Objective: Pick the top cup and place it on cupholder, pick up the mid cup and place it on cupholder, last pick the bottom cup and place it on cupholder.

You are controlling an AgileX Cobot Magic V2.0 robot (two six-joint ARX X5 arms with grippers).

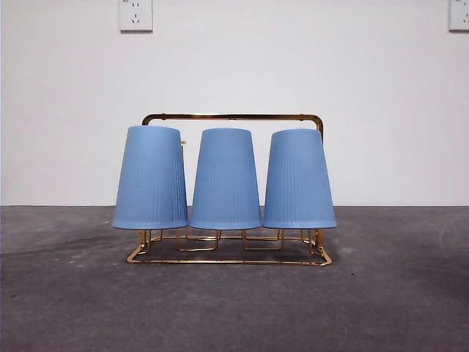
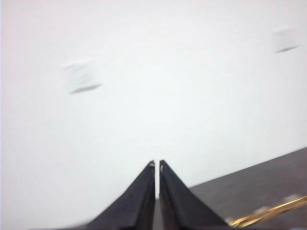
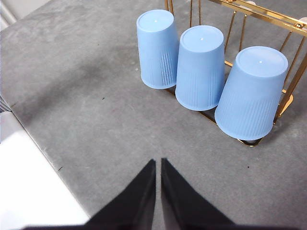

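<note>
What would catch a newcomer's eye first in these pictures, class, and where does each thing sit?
Three blue cups stand upside down in a row on the gold cupholder, mid-table, its arched handle showing behind them. On the white wall above, a socket sits at upper left. The right gripper hangs shut over bare grey table, apart from the cups; the left gripper, also shut, faces the wall.

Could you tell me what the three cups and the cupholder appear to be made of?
The cups look like matte blue plastic: uniform colour, fine vertical ribbing, and a small moulding dot on each upturned base. The cupholder looks like thin metal wire with a shiny gold finish, catching bright reflections along its handle and base.
</note>
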